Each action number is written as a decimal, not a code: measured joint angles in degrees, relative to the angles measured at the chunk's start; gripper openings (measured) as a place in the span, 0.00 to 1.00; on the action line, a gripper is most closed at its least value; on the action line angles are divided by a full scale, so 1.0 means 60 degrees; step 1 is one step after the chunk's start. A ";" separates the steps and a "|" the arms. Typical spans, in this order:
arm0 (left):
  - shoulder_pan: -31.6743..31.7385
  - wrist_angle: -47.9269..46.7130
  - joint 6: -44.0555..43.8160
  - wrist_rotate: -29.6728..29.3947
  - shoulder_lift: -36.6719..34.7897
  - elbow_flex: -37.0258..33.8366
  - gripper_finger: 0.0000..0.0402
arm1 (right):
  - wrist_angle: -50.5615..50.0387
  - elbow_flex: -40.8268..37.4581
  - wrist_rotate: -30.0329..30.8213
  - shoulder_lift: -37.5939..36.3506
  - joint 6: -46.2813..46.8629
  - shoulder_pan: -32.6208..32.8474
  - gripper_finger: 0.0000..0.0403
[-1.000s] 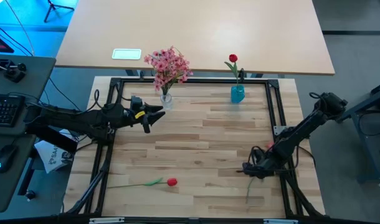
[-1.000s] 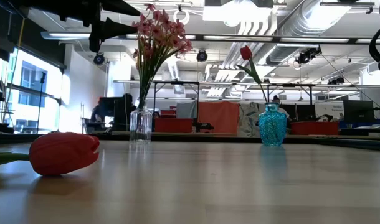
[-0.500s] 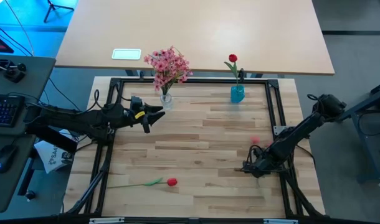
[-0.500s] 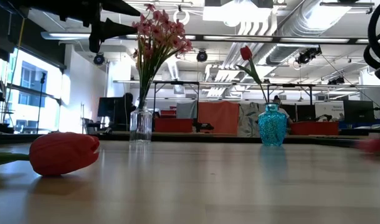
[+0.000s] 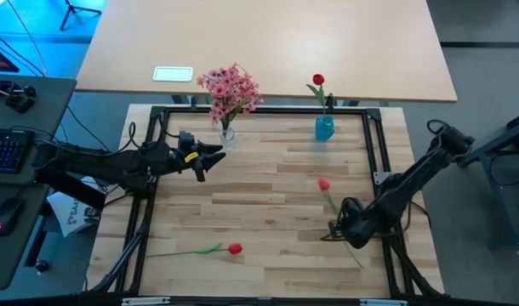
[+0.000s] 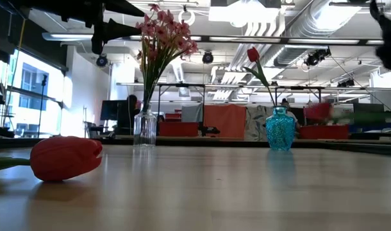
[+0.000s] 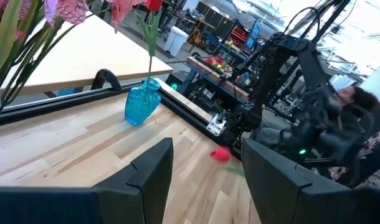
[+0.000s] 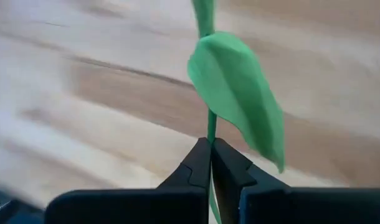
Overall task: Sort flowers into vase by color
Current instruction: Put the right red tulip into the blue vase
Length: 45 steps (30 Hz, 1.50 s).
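My right gripper (image 5: pixel 339 226) is shut on a red tulip, whose bloom (image 5: pixel 324 184) sticks out toward the table's far side and shows as a red blur (image 6: pixel 317 111) in the low view. A second red tulip (image 5: pixel 234 249) lies on its side near the front edge. Pink flowers (image 5: pixel 230 87) stand in a clear vase (image 5: pixel 227 136) at the far edge. Another red tulip (image 5: pixel 317 80) stands in a blue vase (image 5: pixel 324 128). My left gripper (image 5: pixel 215 154) hovers open beside the clear vase, holding nothing. My right gripper pinches the tulip's thin green stem (image 8: pixel 210 132) between its two fingertips, just below a broad leaf (image 8: pixel 240 93). The fingers come from above, pointing steeply down. The bloom end is raised off the table; the stem's tail (image 5: pixel 358 263) trails toward the front edge.
A black frame rail (image 5: pixel 380 153) runs along the table's right side, close to my right arm. A second, lighter table (image 5: pixel 268 42) with a white card (image 5: pixel 173 74) stands behind. The wooden middle (image 5: pixel 259 195) between the vases and the lying tulip is bare.
My right gripper has shut on the tulip's stem, then risen and rolled. The tulip, which lay by the right rail, has swung: its bloom end has come up and moved toward the table's left and far side.
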 joint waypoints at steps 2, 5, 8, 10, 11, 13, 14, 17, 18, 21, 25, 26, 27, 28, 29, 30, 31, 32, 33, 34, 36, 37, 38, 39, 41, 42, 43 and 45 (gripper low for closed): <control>0.0049 -0.0001 0.0000 0.0000 0.0000 0.0000 0.45 | 0.0383 0.0380 0.0916 -0.0159 -0.1325 -0.0039 0.00; 0.0176 0.0011 -0.0001 0.0004 0.0000 0.0000 0.45 | 0.1483 0.0788 0.1880 -0.0343 -0.3608 -0.0151 0.00; 0.0311 0.0025 -0.0083 0.0004 0.0000 0.0000 0.45 | 0.3280 0.0795 0.2634 -0.0321 -0.6163 -0.0319 0.00; 0.0375 0.0050 -0.0180 0.0004 0.0000 0.0000 0.45 | 0.4383 0.0592 0.3402 -0.0342 -0.7076 -0.0602 0.00; 0.0392 0.0070 -0.0258 0.0004 0.0000 0.0000 0.45 | 0.4800 0.0448 0.3818 -0.0345 -0.7439 -0.0814 0.00; 0.0424 0.0154 -0.0335 0.0004 0.0000 0.0000 0.45 | 0.5503 0.0109 0.4465 -0.0386 -0.8095 -0.1298 0.00; 0.0424 0.0211 -0.0331 0.0005 0.0000 0.0000 0.45 | 0.5981 -0.0077 0.4645 -0.0461 -0.8521 -0.1584 0.00; 0.0423 0.0563 -0.0350 0.0004 0.0003 -0.0004 0.45 | 0.7906 -0.0915 0.4642 -0.0963 -1.0212 -0.2583 0.00; 0.0423 0.0752 -0.0353 0.0004 0.0003 -0.0004 0.45 | 0.8756 -0.1282 0.4424 -0.1189 -1.0822 -0.2969 0.00; 0.0423 0.1615 -0.0350 0.0007 0.0004 -0.0007 0.45 | 1.1469 -0.2423 0.3314 -0.2026 -1.2604 -0.4255 0.00; 0.0423 0.3067 -0.0177 0.0005 0.0000 -0.0007 0.45 | 1.3996 -0.3823 0.2201 -0.3177 -1.4541 -0.6094 0.00; 0.0423 0.3301 -0.0080 0.0007 0.0000 -0.0007 0.45 | 1.4456 -0.4087 0.2084 -0.3428 -1.5302 -0.6519 0.00; 0.0423 0.3480 -0.0028 0.0007 0.0000 -0.0007 0.45 | 1.4853 -0.4284 0.1994 -0.3663 -1.6071 -0.6925 0.00; 0.0416 0.3591 -0.0018 0.0002 0.0000 -0.0007 0.45 | 1.5190 -0.4428 0.1860 -0.3861 -1.6854 -0.7305 0.00; 0.0415 0.3642 -0.0027 -0.0009 0.0000 -0.0007 0.45 | 1.5337 -0.4507 0.1751 -0.4026 -1.7517 -0.7662 0.00; 0.0415 0.3659 -0.0069 -0.0051 0.0000 -0.0007 0.45 | 1.5333 -0.4551 0.1651 -0.4172 -1.7999 -0.8023 0.00; 0.0415 0.3654 -0.0075 -0.0063 0.0000 -0.0007 0.45 | 1.5286 -0.4553 0.1541 -0.4273 -1.8390 -0.8387 0.00; 0.0415 0.3650 -0.0073 -0.0084 0.0004 -0.0007 0.45 | 1.5282 -0.4553 0.1495 -0.4335 -1.8642 -0.8733 0.00; 0.0415 0.3651 -0.0073 -0.0084 0.0003 -0.0007 0.45 | 1.5273 -0.4553 0.1463 -0.4398 -1.8805 -0.9093 0.00; 0.0415 0.3658 -0.0076 -0.0104 0.0000 -0.0007 0.45 | 1.5298 -0.4553 0.1455 -0.4423 -1.8905 -0.9427 0.00; 0.0415 0.3716 -0.0091 -0.0160 0.0003 -0.0007 0.45 | 1.5282 -0.4549 0.1451 -0.4449 -1.9018 -1.0115 0.00; 0.0415 0.3821 -0.0084 -0.0160 0.0004 -0.0007 0.45 | 1.5272 -0.4549 0.1447 -0.4458 -1.9048 -1.0459 0.00; 0.0408 0.3919 -0.0084 -0.0170 0.0001 -0.0007 0.45 | 1.5297 -0.4549 0.1445 -0.4462 -1.9048 -1.0797 0.00; 0.0408 0.3996 -0.0079 -0.0180 0.0000 -0.0007 0.45 | 1.5293 -0.4549 0.1446 -0.4465 -1.9043 -1.1147 0.00; 0.0408 0.4056 -0.0021 -0.0189 0.0000 -0.0007 0.45 | 1.5284 -0.4549 0.1445 -0.4461 -1.8881 -1.1870 0.00; 0.0408 0.4054 -0.0002 -0.0219 0.0002 -0.0007 0.45 | 1.5266 -0.4549 0.1436 -0.4461 -1.8710 -1.2208 0.00; 0.0408 0.4047 0.0000 -0.0296 0.0001 -0.0007 0.45 | 1.5195 -0.4549 0.1348 -0.4465 -1.8547 -1.2540 0.00; 0.0408 0.4047 0.0004 -0.0340 0.0000 -0.0007 0.45 | 1.4885 -0.4546 0.1084 -0.4461 -1.8189 -1.3113 0.00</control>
